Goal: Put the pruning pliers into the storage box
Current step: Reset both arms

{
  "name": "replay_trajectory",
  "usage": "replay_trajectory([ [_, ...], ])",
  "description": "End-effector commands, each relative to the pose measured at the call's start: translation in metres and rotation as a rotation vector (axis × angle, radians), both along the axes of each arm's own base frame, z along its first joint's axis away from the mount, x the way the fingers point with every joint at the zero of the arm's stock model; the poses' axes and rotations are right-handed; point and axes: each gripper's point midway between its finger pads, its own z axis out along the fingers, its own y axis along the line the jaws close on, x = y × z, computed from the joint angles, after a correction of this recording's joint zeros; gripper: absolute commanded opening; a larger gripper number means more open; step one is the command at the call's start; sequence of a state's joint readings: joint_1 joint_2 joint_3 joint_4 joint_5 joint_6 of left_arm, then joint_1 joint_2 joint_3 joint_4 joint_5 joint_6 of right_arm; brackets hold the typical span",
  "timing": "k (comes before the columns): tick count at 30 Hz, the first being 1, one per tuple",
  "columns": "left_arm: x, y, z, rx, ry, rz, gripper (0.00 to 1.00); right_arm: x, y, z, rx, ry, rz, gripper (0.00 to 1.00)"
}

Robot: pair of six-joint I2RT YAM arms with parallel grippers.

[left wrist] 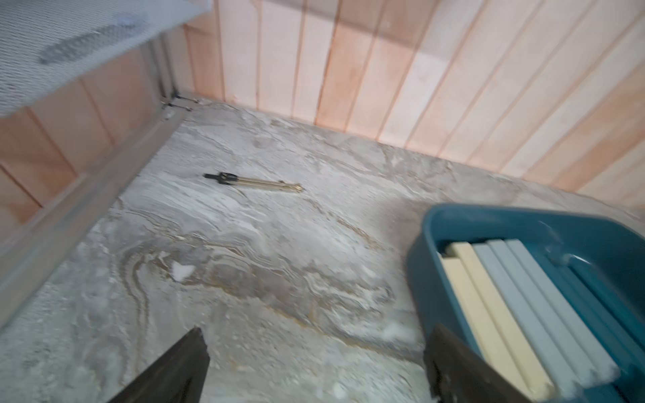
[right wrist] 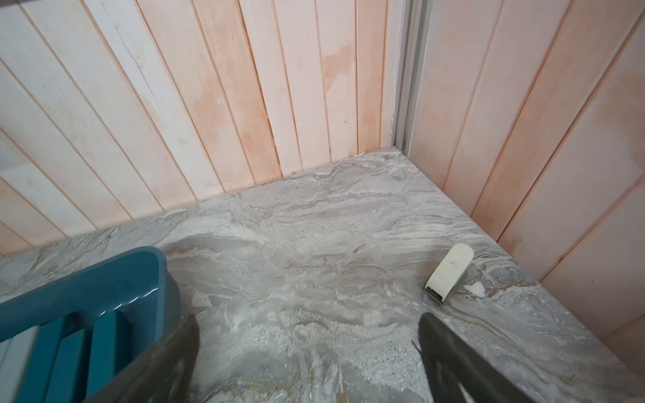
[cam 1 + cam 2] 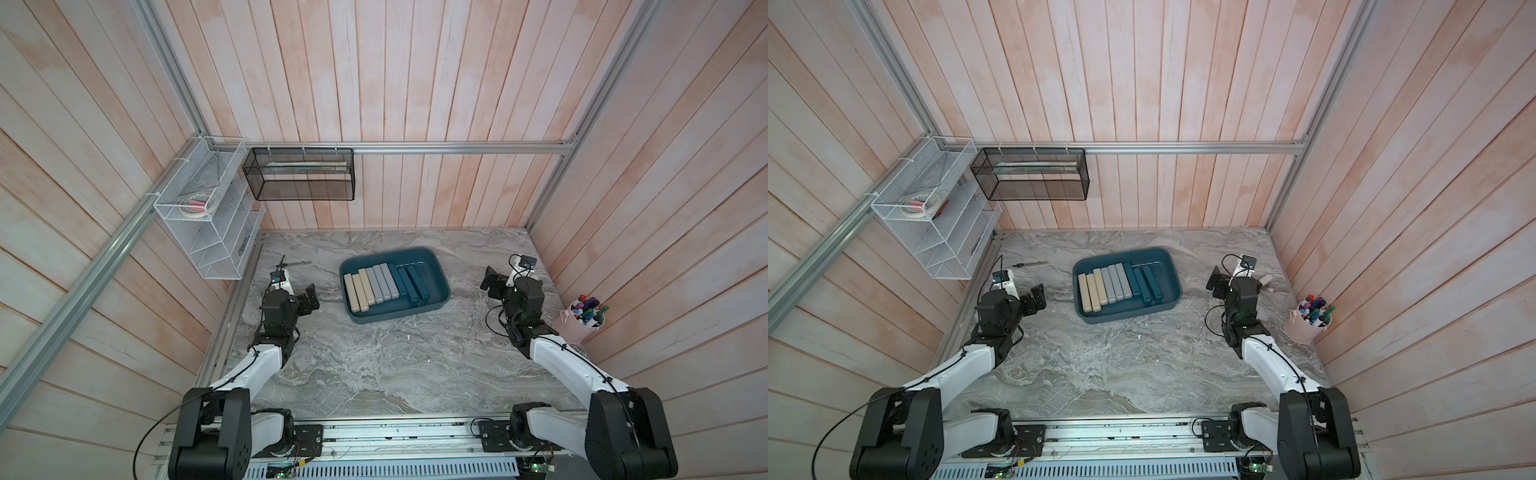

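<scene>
In the left wrist view the storage box point(image 1: 422, 279) and the pruning pliers point(image 1: 516, 307) in it are running off the frame's edge, and the white wire rack point(image 1: 69, 45) is showing only as a blur. In a top view the right arm point(image 3: 1241, 299) is hiding most of a small cream object point(image 3: 1265, 279).

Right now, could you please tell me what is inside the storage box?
Nine pruning pliers lie side by side in the storage box: three beige, three light grey, three dark teal. Whatever is under them is covered.
</scene>
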State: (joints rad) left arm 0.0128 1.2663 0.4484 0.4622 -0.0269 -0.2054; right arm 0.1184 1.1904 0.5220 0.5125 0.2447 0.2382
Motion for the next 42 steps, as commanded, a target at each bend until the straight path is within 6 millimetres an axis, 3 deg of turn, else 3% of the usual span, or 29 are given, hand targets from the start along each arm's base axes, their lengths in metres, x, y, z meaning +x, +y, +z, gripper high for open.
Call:
replay_trajectory([
  [1,0.011,0.008,0.015,0.098,-0.137,-0.009,1.00,0.005,-0.005,0.009,-0.021,-0.111,-0.006,0.98],
  [7,0.012,-0.005,0.005,0.173,-0.196,-0.107,1.00,0.001,-0.031,-0.027,-0.081,-0.081,-0.063,0.98],
  [12,0.014,-0.013,-0.010,0.172,-0.194,-0.159,1.00,-0.001,-0.042,-0.026,-0.127,-0.095,-0.052,0.98],
  [17,-0.002,-0.010,-0.009,0.189,-0.260,-0.121,1.00,-0.014,-0.037,-0.053,-0.127,-0.065,-0.010,0.98],
  [20,0.002,-0.006,-0.010,0.188,-0.250,-0.097,1.00,-0.009,-0.028,-0.055,-0.164,-0.079,0.052,0.98],
  [23,0.006,-0.006,-0.011,0.185,-0.237,-0.097,1.00,-0.010,-0.018,-0.075,-0.179,-0.068,0.118,0.98],
  [25,0.006,-0.006,-0.012,0.183,-0.227,-0.099,1.00,-0.022,-0.019,-0.061,-0.178,-0.175,0.097,0.98],
  [42,0.006,-0.006,-0.011,0.185,-0.235,-0.098,1.00,-0.018,-0.014,-0.066,-0.188,-0.141,0.125,0.98],
])
